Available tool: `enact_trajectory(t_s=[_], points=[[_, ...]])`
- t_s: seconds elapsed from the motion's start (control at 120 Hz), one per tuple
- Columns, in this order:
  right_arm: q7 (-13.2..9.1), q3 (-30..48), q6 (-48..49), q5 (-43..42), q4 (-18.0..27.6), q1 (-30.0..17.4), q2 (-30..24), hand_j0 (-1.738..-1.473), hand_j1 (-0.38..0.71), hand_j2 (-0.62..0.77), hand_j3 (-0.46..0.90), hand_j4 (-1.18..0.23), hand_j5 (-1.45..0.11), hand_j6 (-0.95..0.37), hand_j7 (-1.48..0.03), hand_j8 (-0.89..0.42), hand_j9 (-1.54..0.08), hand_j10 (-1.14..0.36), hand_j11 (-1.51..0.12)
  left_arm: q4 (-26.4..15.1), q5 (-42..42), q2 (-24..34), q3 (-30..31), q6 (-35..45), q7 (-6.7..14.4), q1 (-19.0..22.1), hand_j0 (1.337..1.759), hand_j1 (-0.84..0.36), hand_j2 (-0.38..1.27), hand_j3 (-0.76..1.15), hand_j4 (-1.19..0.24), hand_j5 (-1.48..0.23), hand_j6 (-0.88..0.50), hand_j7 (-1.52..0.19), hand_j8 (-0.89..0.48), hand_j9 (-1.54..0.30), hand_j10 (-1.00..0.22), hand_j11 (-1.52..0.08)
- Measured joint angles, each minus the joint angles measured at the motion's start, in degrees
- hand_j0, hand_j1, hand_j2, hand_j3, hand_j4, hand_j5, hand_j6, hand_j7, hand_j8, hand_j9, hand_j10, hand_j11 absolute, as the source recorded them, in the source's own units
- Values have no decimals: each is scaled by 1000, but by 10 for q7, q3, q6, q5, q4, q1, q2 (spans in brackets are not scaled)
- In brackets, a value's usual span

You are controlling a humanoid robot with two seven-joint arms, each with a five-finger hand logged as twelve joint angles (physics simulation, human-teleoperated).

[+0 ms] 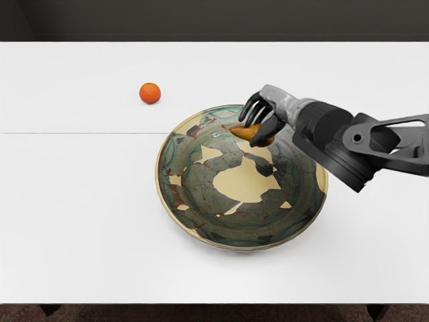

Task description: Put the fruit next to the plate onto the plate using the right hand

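Closest to the camera lies the white desk (80, 268), its front strip running below and to the left of the robot hand. Far to the left of the robot hand, and a little farther back, a round orange (150, 93) sits alone on the desk, well apart from the plate's rim, with nothing touching it.

Next comes the plate (194, 215), a wide, shallow dish with a mottled green and cream glaze. It spreads below and left of the robot hand, so that its far right rim passes right under the fingers.

The right robot hand (263, 119) hangs over that rim, its arm coming in from the right edge. Its dark fingers (253, 111) are curled downward around a small yellow-orange fruit (247, 133), so it is closed on the fruit rather than spread. The fruit sits at the lower left of the palm, just inside the plate's rim and seemingly above the sloping wall. Whether it touches the glaze I cannot tell.

Gripping from above with the wrist outside the dish looks sensible, since the fruit can go down onto the plate without the forearm fouling the rim. By my reading the carry is nearly over and the release is not yet made. It is best made low, so the fruit does not roll out over the rim. The left hand is out of view.
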Motion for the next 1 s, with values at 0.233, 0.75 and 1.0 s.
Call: enact_trajectory(t_s=[0.233, 0.75, 1.0], points=[[0, 0, -1, 13, 0, 0, 24, -1654, 318, 250, 0, -739, -1002, -661, -978, -463, -977, -472, -994, 0, 0, 0, 0, 0, 0, 0, 1658, 348, 0, 0, -1, -1, -1, -1, -1, -1, -1, -1], [0, 5, 0, 44, 0, 6, 31, -1657, -251, 35, 0, -108, -145, -103, -142, -70, -142, -71, -144, 0, 0, 0, 0, 0, 0, 0, 1658, 348, 0, 0, -1, -1, -1, -1, -1, -1, -1, -1], [0, 44, 3, 45, 0, -26, 21, -1658, -321, 11, 0, -32, -43, -31, -42, -21, -42, -21, -42, 0, 0, 0, 0, 0, 0, 1, 1658, 348, 0, 0, -1, -1, -1, -1, -1, -1, -1, -1]])
